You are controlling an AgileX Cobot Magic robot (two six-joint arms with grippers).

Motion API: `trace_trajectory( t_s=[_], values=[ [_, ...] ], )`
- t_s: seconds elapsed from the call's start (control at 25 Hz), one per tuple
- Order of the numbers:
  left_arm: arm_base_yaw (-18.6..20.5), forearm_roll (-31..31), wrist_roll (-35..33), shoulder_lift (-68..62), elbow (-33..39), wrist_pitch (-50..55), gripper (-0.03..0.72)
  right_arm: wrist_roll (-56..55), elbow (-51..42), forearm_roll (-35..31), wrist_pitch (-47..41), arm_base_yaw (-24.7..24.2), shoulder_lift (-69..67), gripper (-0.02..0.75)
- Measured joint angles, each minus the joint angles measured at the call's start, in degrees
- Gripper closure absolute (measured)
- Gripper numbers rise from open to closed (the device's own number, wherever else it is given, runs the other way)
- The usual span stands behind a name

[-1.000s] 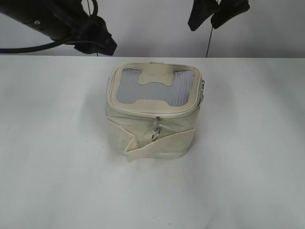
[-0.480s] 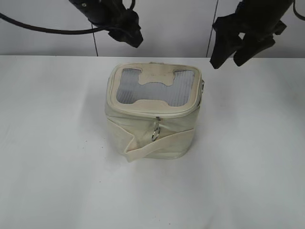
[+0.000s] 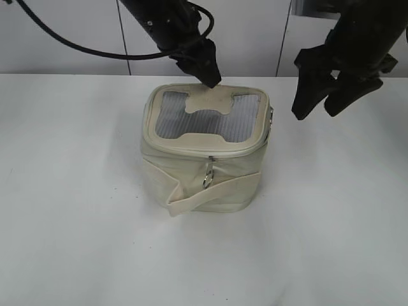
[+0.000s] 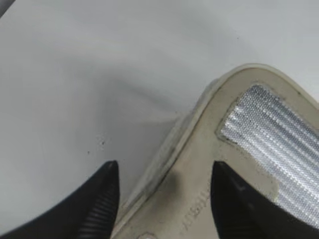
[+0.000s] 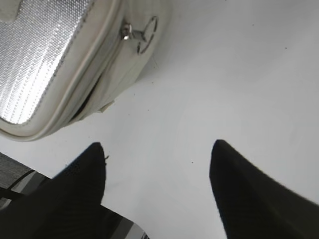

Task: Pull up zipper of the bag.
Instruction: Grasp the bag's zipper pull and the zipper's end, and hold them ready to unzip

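Observation:
The cream bag [image 3: 204, 175] stands mid-table, its grey mesh top window facing up. The zipper [image 3: 191, 151] runs round the top panel rim, with a silver pull [image 3: 208, 174] hanging at the front. A ring-shaped pull [image 5: 143, 36] shows at the bag's right side in the right wrist view. My left gripper [image 3: 209, 75] is open just above the bag's back rim; its fingers [image 4: 163, 172] straddle the rim of the bag [image 4: 199, 149]. My right gripper [image 3: 319, 105] is open and empty, hanging in the air right of the bag [image 5: 65, 64], its fingers [image 5: 157, 152] over bare table.
A white table [image 3: 331, 223] carries the bag. A loose cream strap [image 3: 210, 197] wraps the bag's body and sticks out at the front left. A grey wall stands behind the table's back edge.
Both arms have come down from the top of the view. The left gripper moved right and down to the bag's back rim. The right gripper lowered beside the bag's right side.

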State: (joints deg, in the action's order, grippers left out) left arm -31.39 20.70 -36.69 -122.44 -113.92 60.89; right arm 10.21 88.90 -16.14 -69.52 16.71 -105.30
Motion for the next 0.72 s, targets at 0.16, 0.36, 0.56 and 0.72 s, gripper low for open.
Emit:
trace_trajectory(
  t_s=[0.16, 0.36, 0.56, 0.72],
  values=[
    [0.00, 2.32, -2.02, -2.71, -3.56, 0.92, 0.240, -0.70, -0.72, 0.00, 0.00, 0.00, 0.62, 0.222],
    [0.00, 5.27, -3.72, -5.39, -6.09, 1.60, 0.240, -0.99, -0.76, 0.00, 0.00, 0.00, 0.68, 0.222],
    [0.00, 6.56, -5.11, -7.73, -6.33, 1.94, 0.240, -1.05, -0.76, -0.05, 0.00, 0.00, 0.68, 0.222],
    [0.30, 7.59, -5.19, -9.07, -6.82, 2.57, 0.242, -1.05, -0.76, -0.05, 0.00, 0.00, 0.68, 0.222]
  ],
)
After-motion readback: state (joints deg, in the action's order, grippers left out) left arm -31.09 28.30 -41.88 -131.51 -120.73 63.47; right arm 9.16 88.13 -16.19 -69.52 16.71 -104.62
